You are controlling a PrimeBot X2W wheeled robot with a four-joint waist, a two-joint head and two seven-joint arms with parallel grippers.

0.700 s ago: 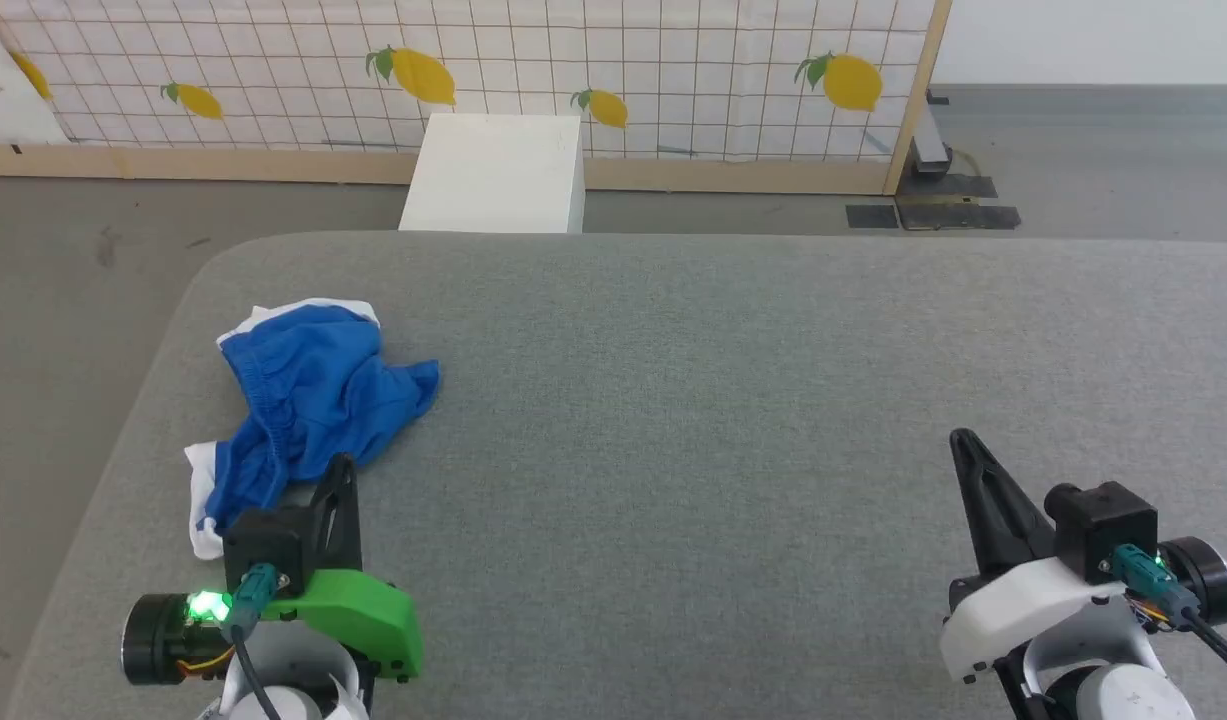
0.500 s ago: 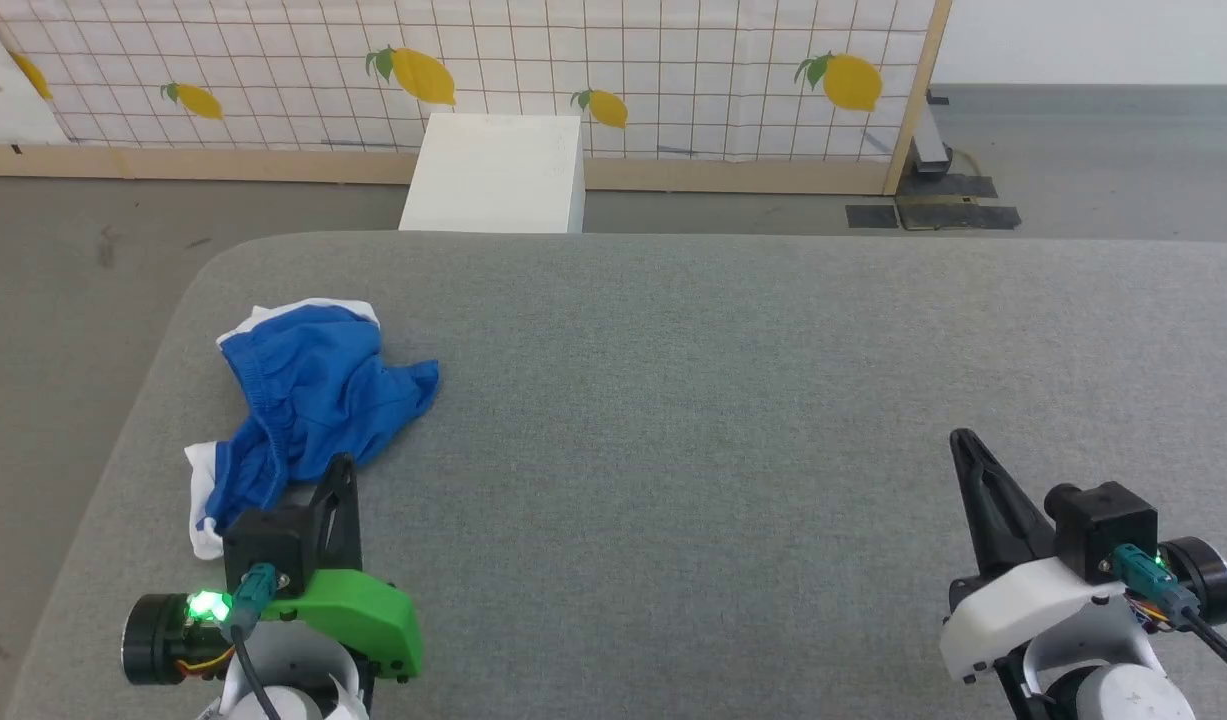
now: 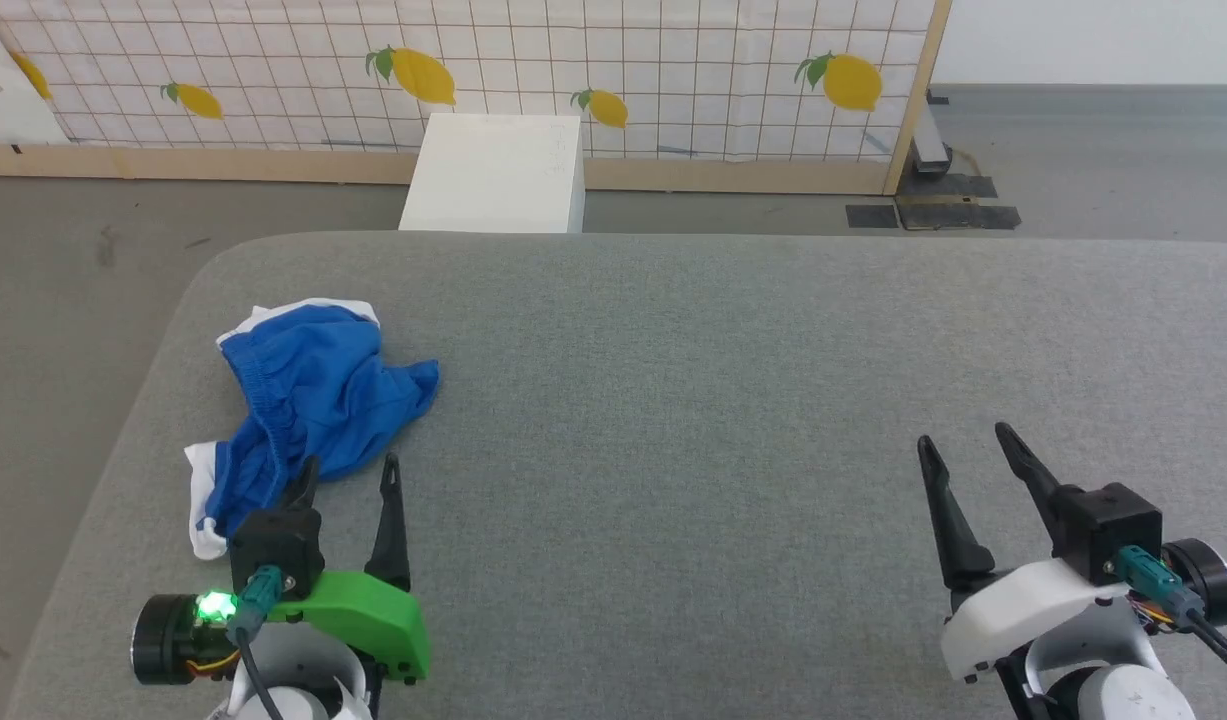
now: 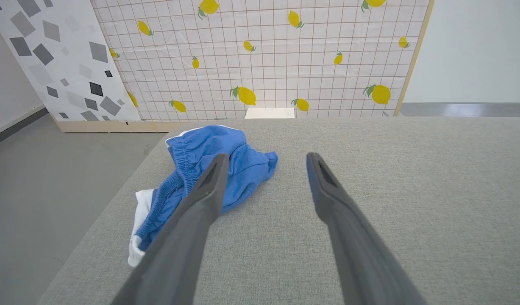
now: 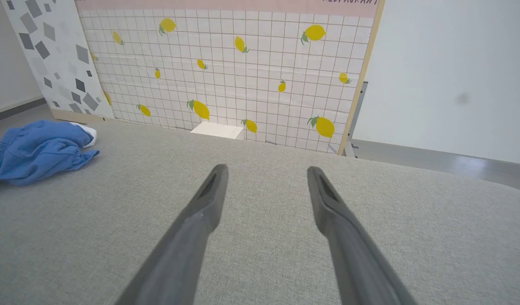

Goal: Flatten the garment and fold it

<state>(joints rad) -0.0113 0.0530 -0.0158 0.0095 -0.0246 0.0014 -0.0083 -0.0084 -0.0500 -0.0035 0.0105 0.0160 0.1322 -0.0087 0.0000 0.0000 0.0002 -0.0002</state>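
Note:
The garment (image 3: 313, 400) is a crumpled heap of royal-blue shorts with white edging, lying near the left edge of the grey table (image 3: 733, 360). It also shows in the left wrist view (image 4: 243, 165) and at the far left of the right wrist view (image 5: 39, 150). My left gripper (image 3: 351, 470) is open just in front of the garment, its left finger tip at the cloth's near edge, nothing between the fingers. My right gripper (image 3: 963, 440) is open above bare table at the lower right, far from the garment.
A white box (image 3: 495, 172) stands on the floor beyond the table's far edge. A lemon-print grid panel (image 3: 473, 70) on a wooden frame closes off the back. Grey floor (image 3: 63, 290) drops away left of the table's rounded corner.
Both grippers have gone from shut to open. The arms and the garment stay where they were.

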